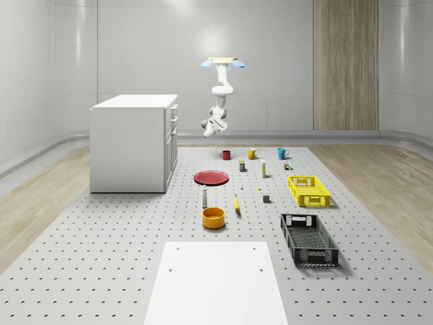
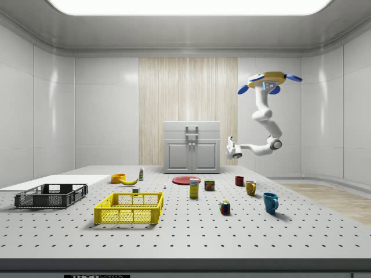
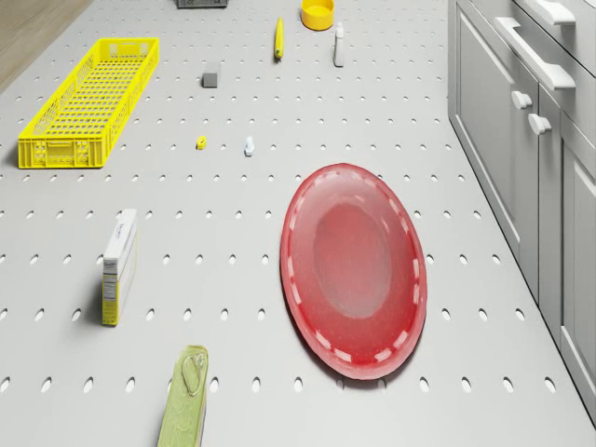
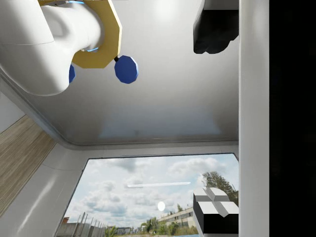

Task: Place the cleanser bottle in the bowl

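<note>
Cleanser bottle is standing upright on the pegboard floor just behind the orange bowl. Drone is hovering high beyond the red plate, its gripper hanging empty; finger spread unclear.

- Grey perforated tabletop, white panel lying on its near edge in the whole-scene view.
- White cabinet stands on it at that view's left.
- Red plate beside the cabinet; cleanser bottle upright, just behind the orange bowl.
- Banana right of the bowl, small grey block further right.
- Yellow crate and black crate on the right side.
- Far row: red mug, yellow mug, blue mug.
- Box and can near the plate.
</note>
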Tool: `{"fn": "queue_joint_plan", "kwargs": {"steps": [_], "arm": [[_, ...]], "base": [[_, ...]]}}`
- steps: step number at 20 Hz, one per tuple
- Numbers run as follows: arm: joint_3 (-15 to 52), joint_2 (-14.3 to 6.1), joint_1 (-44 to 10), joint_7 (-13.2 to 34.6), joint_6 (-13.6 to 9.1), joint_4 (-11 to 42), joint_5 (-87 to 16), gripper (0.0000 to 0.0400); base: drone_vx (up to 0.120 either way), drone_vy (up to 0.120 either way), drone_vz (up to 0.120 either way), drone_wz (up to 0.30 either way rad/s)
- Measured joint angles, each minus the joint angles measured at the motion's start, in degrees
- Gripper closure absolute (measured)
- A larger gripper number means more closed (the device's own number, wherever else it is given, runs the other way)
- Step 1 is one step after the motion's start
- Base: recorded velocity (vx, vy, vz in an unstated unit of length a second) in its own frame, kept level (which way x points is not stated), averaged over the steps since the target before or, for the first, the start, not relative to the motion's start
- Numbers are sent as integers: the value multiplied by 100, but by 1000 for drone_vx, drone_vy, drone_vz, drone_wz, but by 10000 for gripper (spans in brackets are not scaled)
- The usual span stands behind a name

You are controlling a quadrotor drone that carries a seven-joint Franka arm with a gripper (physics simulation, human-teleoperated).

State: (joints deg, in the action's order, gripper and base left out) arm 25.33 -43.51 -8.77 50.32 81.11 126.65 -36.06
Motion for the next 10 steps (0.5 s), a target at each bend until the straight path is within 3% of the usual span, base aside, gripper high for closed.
{"fn": "queue_joint_plan", "kwargs": {"steps": [3, 5, 7, 10], "arm": [[1085, -200, -465, 419, 67, 899, -1773, 0], [1807, -366, -886, 832, 51, 1653, -3086, 0], [2451, -533, -1411, 1328, -66, 2378, -4348, 0], [3216, -767, -2333, 2091, -418, 3176, -5871, 0]], "base": [[120, -120, 0, 0], [120, 0, 0, 0], [120, 0, 0, 0], [120, 0, 0, 0]]}}
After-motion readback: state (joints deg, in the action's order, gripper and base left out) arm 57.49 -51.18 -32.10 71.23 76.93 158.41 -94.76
